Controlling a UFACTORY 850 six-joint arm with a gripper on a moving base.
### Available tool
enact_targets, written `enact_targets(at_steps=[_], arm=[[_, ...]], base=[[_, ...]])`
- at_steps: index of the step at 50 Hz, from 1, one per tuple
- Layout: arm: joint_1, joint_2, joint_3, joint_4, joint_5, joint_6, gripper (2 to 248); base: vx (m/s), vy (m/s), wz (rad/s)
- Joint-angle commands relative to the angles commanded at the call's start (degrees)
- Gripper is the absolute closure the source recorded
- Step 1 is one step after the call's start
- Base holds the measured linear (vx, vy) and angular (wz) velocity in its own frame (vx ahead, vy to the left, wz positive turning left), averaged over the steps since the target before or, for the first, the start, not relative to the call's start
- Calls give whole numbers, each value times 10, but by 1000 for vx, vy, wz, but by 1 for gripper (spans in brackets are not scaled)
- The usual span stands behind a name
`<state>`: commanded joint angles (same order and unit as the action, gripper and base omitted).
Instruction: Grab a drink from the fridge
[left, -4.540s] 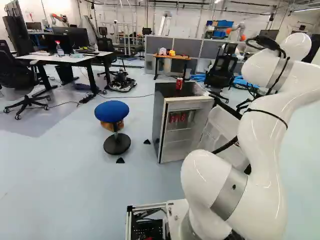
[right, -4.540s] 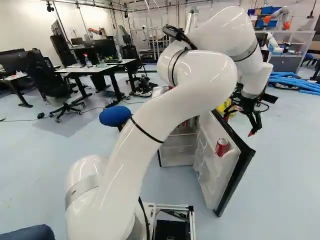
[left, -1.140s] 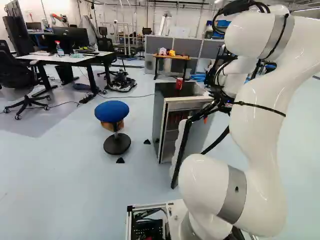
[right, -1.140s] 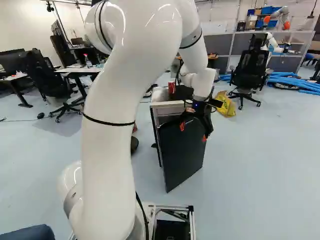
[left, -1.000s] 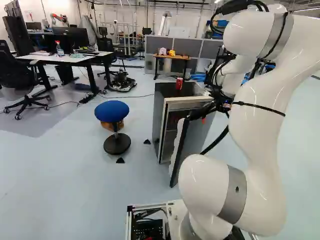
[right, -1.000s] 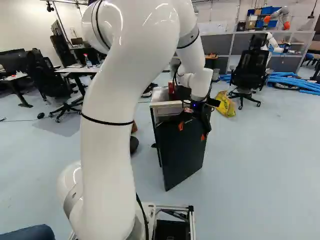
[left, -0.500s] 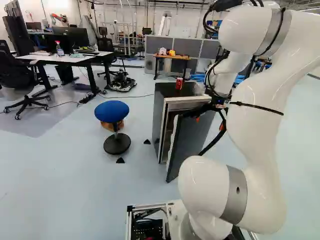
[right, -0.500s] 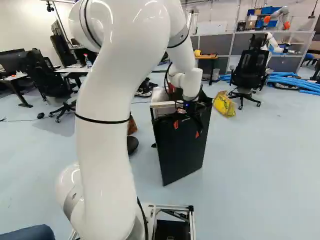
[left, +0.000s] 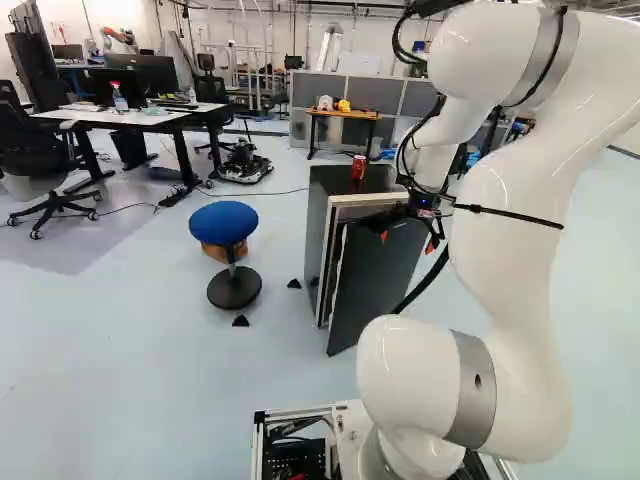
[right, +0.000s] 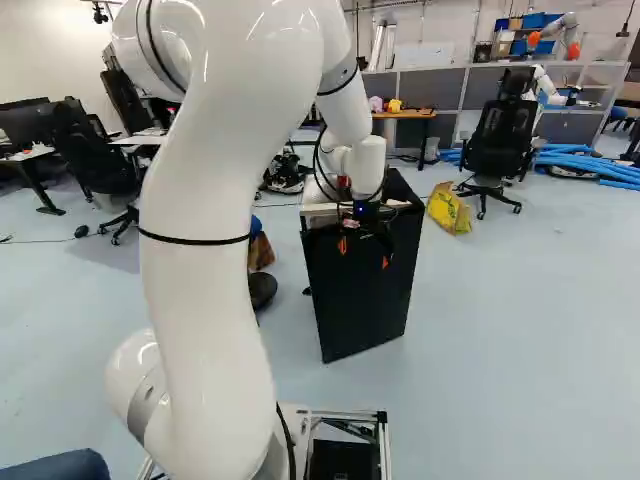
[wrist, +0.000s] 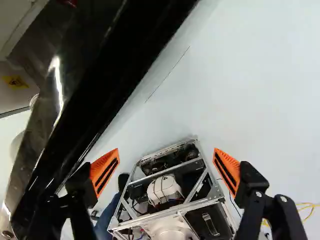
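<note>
My gripper (right: 364, 253) is at the upper part of the fridge door (right: 358, 308), on its outer side. In the wrist view the gripper (wrist: 166, 167) stands open with nothing between its fingers, and the dark door's edge (wrist: 107, 67) runs close beside one finger. Whether they touch I cannot tell. The door stands almost closed against the fridge (left: 318, 215), with a narrow gap along its side in the left base view. A red can (left: 358, 167) stands upright on the fridge top. The fridge's inside is hidden behind the door.
Left of the fridge in the left base view stands a blue stool (left: 223, 222). A yellow bag (right: 449, 207) and an office chair (right: 497, 135) are behind and right of it in the right base view. Another robot (right: 545, 88) is at the far right. My base's frame (wrist: 200, 160) shows beyond the fingers.
The fridge door has swung from well open to nearly closed, covering the shelves. My arm has moved along with it, leftward in the right base view, its gripper staying open. The base has not moved.
</note>
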<state>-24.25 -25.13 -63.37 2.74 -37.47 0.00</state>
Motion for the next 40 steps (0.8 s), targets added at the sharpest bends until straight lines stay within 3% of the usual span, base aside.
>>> enact_targets(at_steps=[40], arm=[[63,21,31,0,98,0,3]], base=[[0,0,0]])
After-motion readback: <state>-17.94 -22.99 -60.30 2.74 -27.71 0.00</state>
